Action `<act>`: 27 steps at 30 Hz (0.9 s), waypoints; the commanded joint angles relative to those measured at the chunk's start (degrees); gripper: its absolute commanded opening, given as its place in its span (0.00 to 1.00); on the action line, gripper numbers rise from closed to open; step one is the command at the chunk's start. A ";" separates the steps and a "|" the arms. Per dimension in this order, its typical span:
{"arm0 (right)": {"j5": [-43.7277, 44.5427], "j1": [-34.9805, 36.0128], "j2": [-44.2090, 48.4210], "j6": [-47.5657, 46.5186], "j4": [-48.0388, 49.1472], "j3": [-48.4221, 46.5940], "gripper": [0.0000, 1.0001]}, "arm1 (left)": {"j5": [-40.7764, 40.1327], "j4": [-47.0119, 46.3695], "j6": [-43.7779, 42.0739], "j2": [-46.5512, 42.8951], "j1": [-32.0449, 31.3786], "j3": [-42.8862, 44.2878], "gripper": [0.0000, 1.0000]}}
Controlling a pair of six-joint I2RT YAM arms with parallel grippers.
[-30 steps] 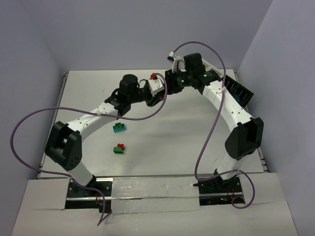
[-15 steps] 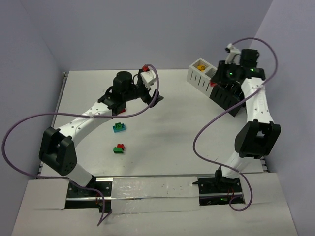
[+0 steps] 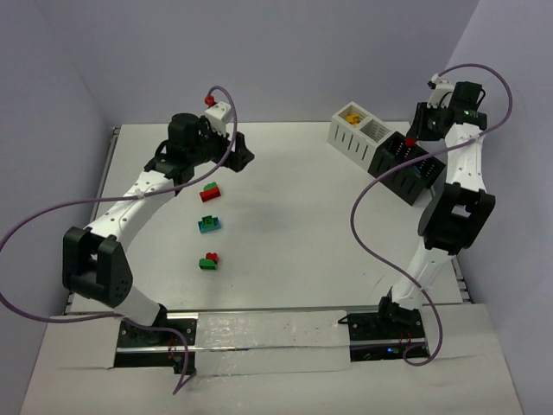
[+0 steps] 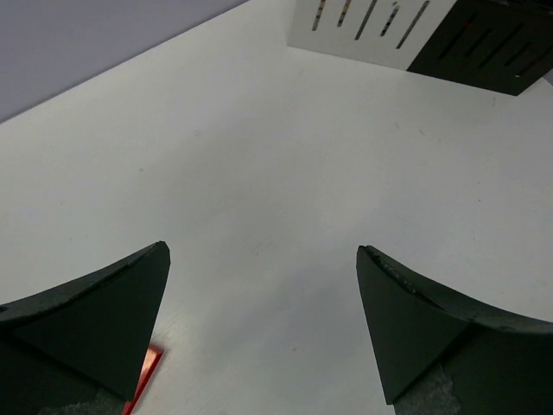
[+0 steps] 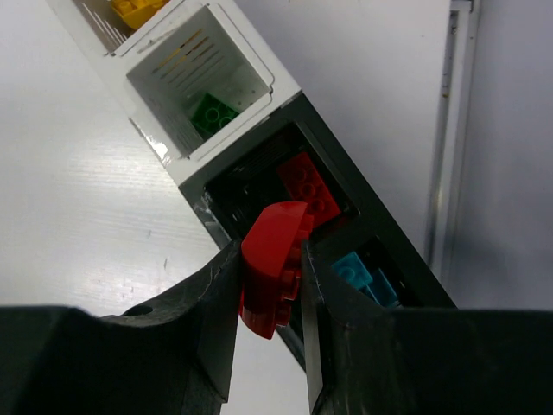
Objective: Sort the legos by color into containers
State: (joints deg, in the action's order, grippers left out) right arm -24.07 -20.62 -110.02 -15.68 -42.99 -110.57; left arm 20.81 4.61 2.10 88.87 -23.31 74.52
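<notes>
Green-and-red legos [image 3: 208,260] lie nearest on the desk [image 3: 294,242], with a green-and-teal pair [image 3: 208,224] and a red-green pair [image 3: 210,190] beyond. The left gripper [image 4: 263,251] hangs just past them, jaws spread. Farthest, the right gripper [image 5: 268,251] jaws pinch a red brick [image 5: 276,233] over the black container [image 3: 406,177].

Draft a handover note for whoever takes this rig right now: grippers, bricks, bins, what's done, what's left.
Left gripper: open, empty, above the table.
Right gripper: shut on red brick, above the black bin holding another red.
Done: yellow, green, teal binned separately.
Left: release this brick; split and sort three two-colour pairs on the table.
</notes>
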 commanded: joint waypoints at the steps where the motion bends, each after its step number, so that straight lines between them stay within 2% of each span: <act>1: -3.60 0.27 -3.29 3.01 3.71 -4.06 0.00 | 5.13 2.32 0.56 -2.71 2.97 0.22 0.99; 4: -4.07 0.59 -5.33 3.83 4.57 -4.89 0.00 | 4.46 0.97 -0.87 -5.00 3.27 -2.79 0.99; 9: -4.70 1.20 -7.67 3.91 4.12 -5.45 0.02 | 5.87 5.76 -3.60 -3.29 4.53 -1.51 0.99; 10: -4.82 1.37 -8.13 3.91 3.88 -5.51 0.07 | 6.31 5.56 -3.19 -3.26 5.38 -1.80 0.99; 13: -4.41 1.73 -8.99 4.08 4.06 -5.36 0.31 | 5.55 5.85 -3.16 -2.56 6.52 -2.28 0.99; 14: -4.15 1.81 -9.51 4.17 4.06 -5.45 0.40 | 4.77 6.47 -3.51 -2.21 6.79 -2.10 0.99; 15: -3.89 1.90 -9.78 4.17 4.06 -5.63 0.55 | 4.41 7.09 -3.95 -1.77 7.05 -1.92 0.98; 16: -3.80 1.99 -10.04 4.17 3.80 -6.41 0.61 | 4.06 8.65 -4.56 -1.42 7.75 -1.75 0.97; 17: -3.80 2.04 -10.26 4.17 3.41 -6.97 0.73 | 3.45 9.77 -6.00 -0.53 8.53 -1.25 0.95; 20: -3.72 2.18 -9.78 4.28 2.77 -8.07 0.90 | 1.10 13.40 -10.62 1.37 9.68 0.23 0.92; 27: -4.06 3.20 -4.42 4.87 1.85 -8.80 0.95 | -5.07 21.45 -22.64 7.02 10.21 4.43 0.89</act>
State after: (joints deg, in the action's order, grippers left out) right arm -27.64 -18.40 -120.24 -11.38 -41.56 -116.73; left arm 19.32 20.10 -12.07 93.42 -13.55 74.12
